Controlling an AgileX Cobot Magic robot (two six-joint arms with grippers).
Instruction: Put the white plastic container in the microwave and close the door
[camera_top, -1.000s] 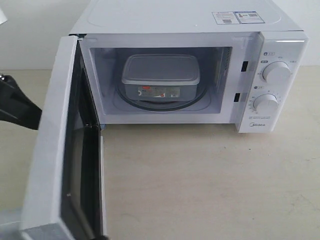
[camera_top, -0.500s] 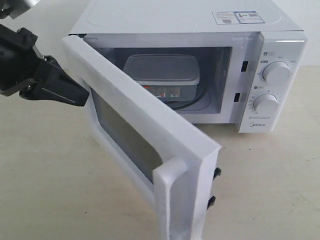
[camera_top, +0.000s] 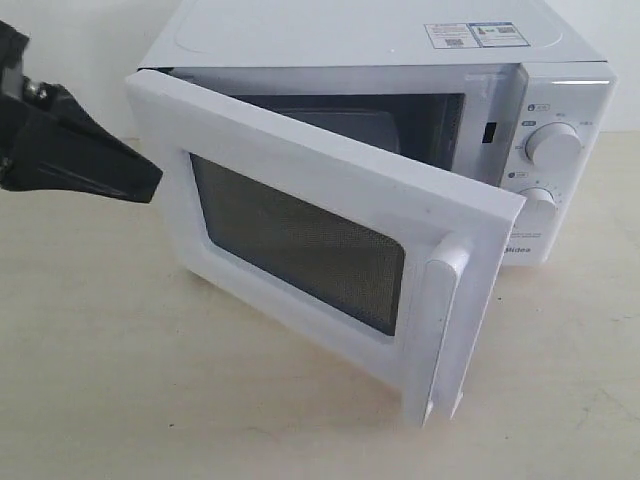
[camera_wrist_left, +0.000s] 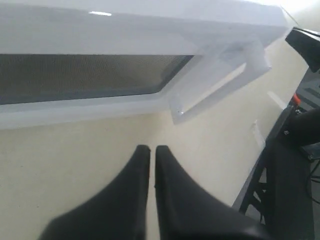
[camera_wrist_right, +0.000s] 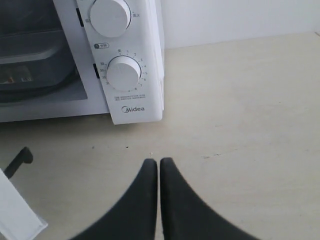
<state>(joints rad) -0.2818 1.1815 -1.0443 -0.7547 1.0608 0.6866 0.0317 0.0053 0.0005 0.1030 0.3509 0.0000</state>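
White door (camera_top: 300, 160) hangs half-shut; left gripper (camera_wrist_left: 152, 149) and right gripper (camera_wrist_right: 158, 162) both pinched together, empty. Left's near the hinge side, so a weak shove mightn't latch.

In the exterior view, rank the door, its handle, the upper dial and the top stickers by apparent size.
1. door
2. handle, helped by nearness to the camera
3. upper dial and stickers: about alike, unranked

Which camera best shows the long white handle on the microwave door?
The exterior view: the long white vertical handle shows whole on the half-open door. The left wrist view catches the handle blurred, at an angle. The right wrist view lacks it.
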